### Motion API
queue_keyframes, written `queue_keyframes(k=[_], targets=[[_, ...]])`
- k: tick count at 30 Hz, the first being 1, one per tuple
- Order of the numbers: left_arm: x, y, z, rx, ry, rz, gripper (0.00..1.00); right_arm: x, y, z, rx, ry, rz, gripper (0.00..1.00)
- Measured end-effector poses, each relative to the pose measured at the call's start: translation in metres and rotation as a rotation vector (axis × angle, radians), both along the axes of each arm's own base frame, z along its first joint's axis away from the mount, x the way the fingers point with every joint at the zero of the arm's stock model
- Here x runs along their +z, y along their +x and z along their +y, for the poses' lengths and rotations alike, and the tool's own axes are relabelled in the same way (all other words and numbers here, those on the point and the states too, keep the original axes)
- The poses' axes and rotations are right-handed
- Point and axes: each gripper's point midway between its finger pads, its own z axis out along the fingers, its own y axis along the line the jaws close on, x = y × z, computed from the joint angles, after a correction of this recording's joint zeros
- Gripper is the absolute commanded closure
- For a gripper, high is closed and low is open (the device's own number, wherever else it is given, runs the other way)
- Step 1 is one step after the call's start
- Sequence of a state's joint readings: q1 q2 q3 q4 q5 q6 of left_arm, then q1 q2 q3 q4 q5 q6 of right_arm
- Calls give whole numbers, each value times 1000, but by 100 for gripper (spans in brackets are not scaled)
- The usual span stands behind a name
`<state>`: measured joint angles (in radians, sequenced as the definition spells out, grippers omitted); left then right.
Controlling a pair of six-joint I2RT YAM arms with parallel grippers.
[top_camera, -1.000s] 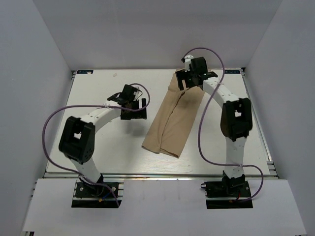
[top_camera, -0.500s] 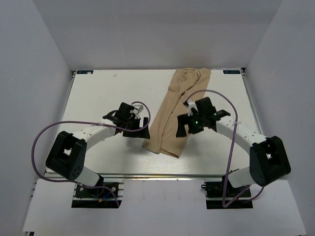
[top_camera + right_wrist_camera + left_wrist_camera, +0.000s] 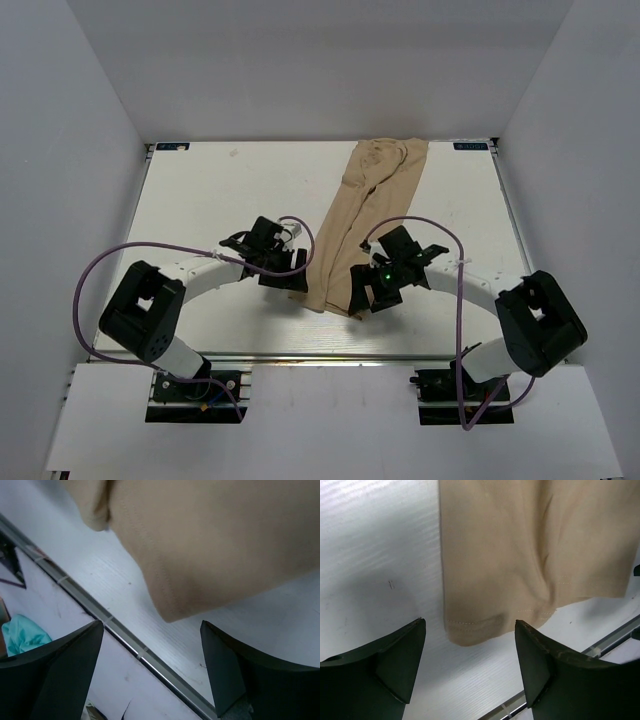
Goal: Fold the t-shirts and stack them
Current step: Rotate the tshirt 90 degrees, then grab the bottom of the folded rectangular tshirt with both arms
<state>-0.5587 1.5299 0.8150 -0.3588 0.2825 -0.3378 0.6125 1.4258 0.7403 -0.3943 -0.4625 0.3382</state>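
The tan t-shirt [image 3: 360,215] lies folded lengthwise in a long strip, running from the table's far edge toward the front middle. My left gripper [image 3: 293,282] is open over the strip's near left corner; in the left wrist view that hemmed corner [image 3: 475,625] sits between the two dark fingers [image 3: 400,655]. My right gripper [image 3: 362,297] is open over the near right corner; in the right wrist view the corner [image 3: 175,605] lies just above the gap between the fingers [image 3: 235,670]. Neither gripper holds fabric.
The white table [image 3: 200,200] has a metal front rail [image 3: 125,640] close under the right gripper. Grey walls enclose the back and both sides. A teal scrap [image 3: 20,635] lies beyond the rail in the right wrist view.
My right arm swung from the shirt's far end back to its near right corner. My left gripper moved right and nearer, to the near left corner. The shirt's far end now lies rumpled.
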Motion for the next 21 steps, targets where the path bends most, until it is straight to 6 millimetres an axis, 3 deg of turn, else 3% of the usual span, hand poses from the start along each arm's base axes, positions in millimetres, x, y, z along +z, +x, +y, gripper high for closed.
queue_keyframes(k=[3,6,9,11,12,14,15,16,21], targets=[[-8,-8,1,-6,16,17,27,-11,-1,-3,-43,-47,22,25],[-11,-15,-1,-16,16,31,48,-21,-2,-7,-83,-92,49,32],[-15,-19,-6,-31,16,40,56,-23,-2,-4,-115,-97,60,37],[-17,-22,-10,-42,12,47,62,-24,1,-2,-130,-96,60,46],[-18,-22,-12,-45,12,46,71,-26,1,0,-136,-97,63,64],[-20,-25,-14,-52,14,52,82,-30,2,0,-148,-107,70,80],[-21,-26,-15,-57,13,55,95,-33,2,0,-155,-115,77,99],[-21,-27,-17,-59,12,56,100,-34,2,0,-154,-119,77,100],[-20,-35,-17,-55,37,81,100,-35,-5,1,-155,-107,81,100]])
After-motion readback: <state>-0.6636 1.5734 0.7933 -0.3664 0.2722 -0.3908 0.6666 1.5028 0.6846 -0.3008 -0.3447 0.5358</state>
